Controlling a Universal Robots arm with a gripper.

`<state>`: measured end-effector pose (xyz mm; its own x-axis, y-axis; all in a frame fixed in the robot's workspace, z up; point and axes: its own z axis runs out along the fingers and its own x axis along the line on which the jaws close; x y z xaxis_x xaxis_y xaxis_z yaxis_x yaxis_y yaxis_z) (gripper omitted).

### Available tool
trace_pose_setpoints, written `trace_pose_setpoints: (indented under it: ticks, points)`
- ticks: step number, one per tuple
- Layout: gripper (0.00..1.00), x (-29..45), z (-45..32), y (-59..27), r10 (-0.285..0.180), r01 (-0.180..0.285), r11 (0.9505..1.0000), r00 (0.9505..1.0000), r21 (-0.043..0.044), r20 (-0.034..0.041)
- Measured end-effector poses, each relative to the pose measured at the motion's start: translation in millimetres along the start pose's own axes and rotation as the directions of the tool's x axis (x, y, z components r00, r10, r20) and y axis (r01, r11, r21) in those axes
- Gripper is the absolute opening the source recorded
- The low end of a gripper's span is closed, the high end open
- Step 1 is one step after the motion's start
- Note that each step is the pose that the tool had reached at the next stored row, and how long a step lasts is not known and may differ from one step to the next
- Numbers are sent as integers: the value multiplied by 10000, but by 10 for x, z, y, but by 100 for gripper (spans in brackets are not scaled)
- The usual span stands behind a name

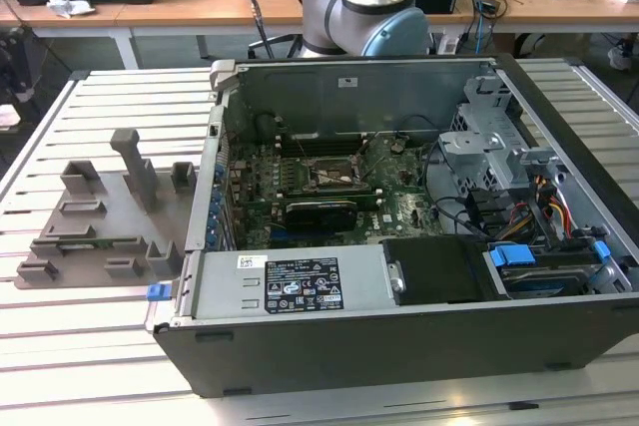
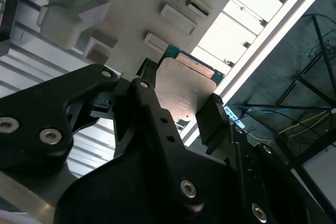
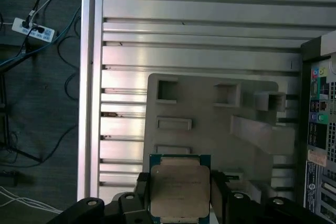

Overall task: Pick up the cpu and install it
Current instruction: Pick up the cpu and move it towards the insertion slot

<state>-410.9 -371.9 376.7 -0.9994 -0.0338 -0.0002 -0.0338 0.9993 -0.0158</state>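
While tool (image 3: 179, 196) clamps cpu (image 3: 179, 184) by two opposite edges, fingers closed only to chip width, chip lies flat with metal plate showing in both wrist views, at edge of grey fixture tray (image 1: 95, 246) on slatted table (image 1: 90, 346). Lifted clear. Tray recesses in sight: empty but for a thin green memory module. Socket (image 1: 334, 175) lies toward exterior view's right of tray, on motherboard inside open computer case (image 1: 399, 341).

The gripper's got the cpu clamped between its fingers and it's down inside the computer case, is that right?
Not quite. The gripper is clamped on the cpu, but it is outside the case, over the grey tray on the slatted table. The first wrist view shows this.
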Motion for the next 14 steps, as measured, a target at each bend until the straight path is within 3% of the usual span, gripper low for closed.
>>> trace_pose_setpoints:
  ticks: [2,4,11,14]
  points:
    - [55,0,-102,-2,0,0,10000,10000,-1,0]
    - [55,0,-157,-3,0,0,10000,10000,-1,1]
    - [55,-23,-158,-4,-3,3,10000,10000,-12,-1]
    - [55,-149,-158,-7,1,-1,10000,10000,-11,0]
